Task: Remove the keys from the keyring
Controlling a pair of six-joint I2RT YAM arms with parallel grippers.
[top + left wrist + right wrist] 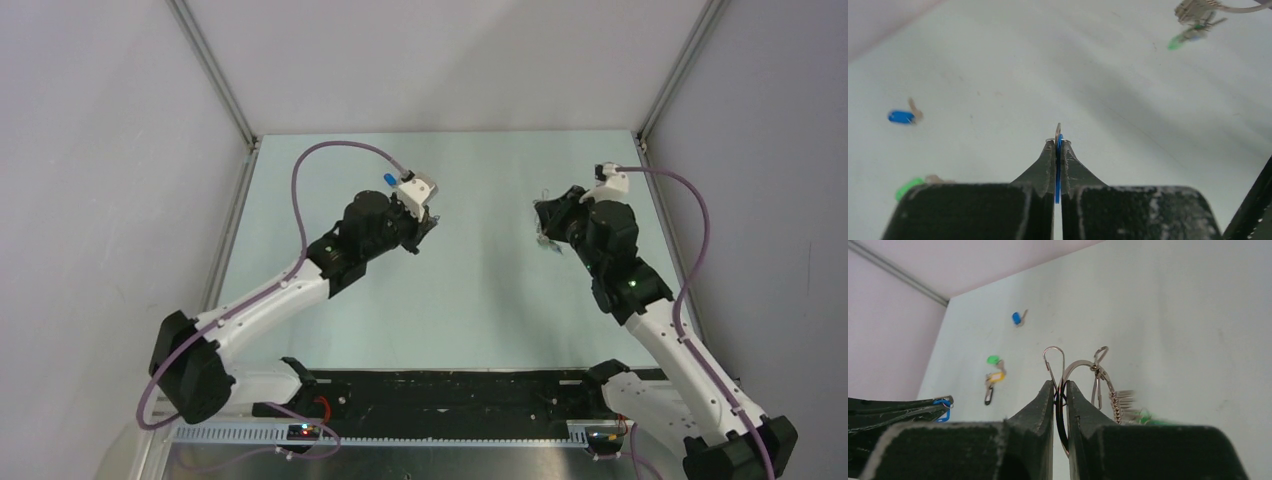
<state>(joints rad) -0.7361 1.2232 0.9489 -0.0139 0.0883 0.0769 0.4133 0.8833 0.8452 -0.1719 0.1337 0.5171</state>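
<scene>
You are holding the keyring (1079, 362) up off the bench (480, 300) in the right end effector (1060, 387). Its fingers are pinching tight on the wire, and the keys (1125, 405) are hanging in a bunch just beside the tips. Your left end effector (1058, 145) is clamping a blue-capped key (1058, 167) edge-on, well apart from the ring. So I am judging that this key is off and you are in the set-down part of the cycle. A loose blue key (1016, 318) and a green key (993, 360) are lying on the bench, the green one near the yellow-capped key (996, 377). Next you are looking at lowering the left, releasing beside those, then coming back to the bunch and singling out one key head without twisting the ring in the right's grip.
</scene>
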